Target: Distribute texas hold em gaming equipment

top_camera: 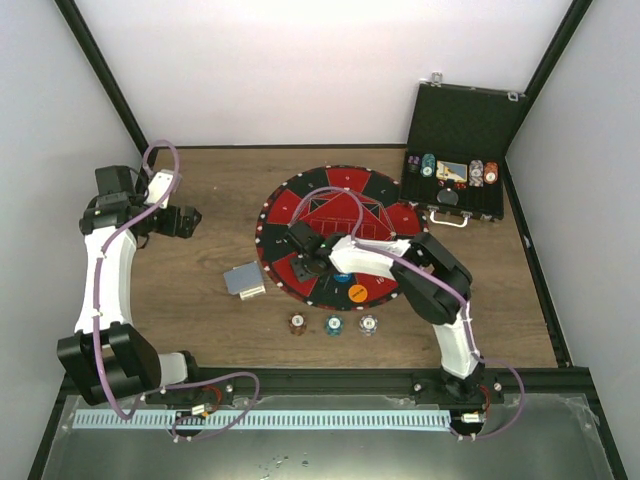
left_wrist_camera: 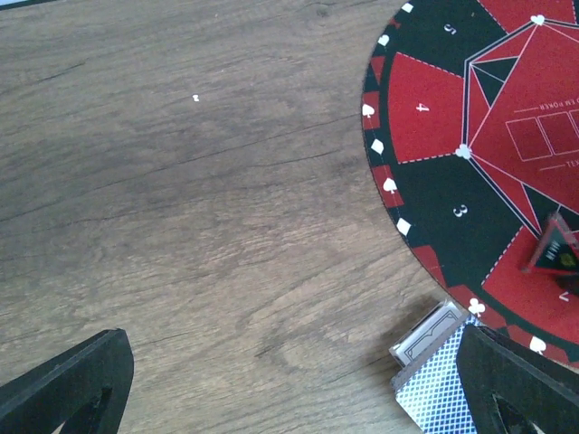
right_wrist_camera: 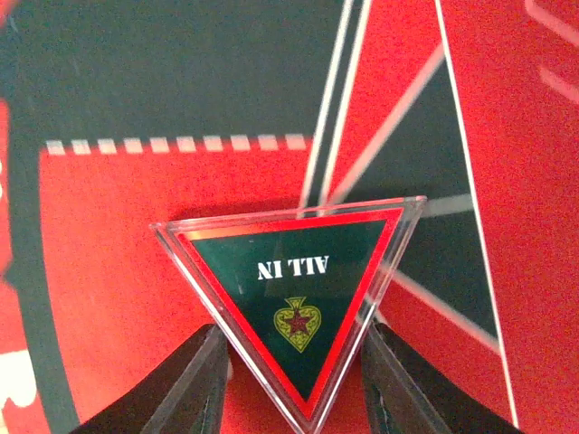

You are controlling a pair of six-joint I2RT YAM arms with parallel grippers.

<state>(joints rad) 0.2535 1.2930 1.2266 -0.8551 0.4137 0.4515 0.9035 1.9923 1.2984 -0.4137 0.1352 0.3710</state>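
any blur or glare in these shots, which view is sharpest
Right wrist: the ALL IN token is crisp, the right fingers gripping it softer. Left wrist: table grain sharp, left fingers at the corners dark, little detail. Top external: even light, soft shadows.

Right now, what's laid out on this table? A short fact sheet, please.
Left gripper: open, empty, above bare wood left of the round mat
Right gripper: shut on a triangular ALL IN marker, over the mat
Card deck: on the wood beside the mat's left edge
Poker chips: three in a row by the mat's near edge
Orange disc: on the mat
Black case: open, far right, holding more chips
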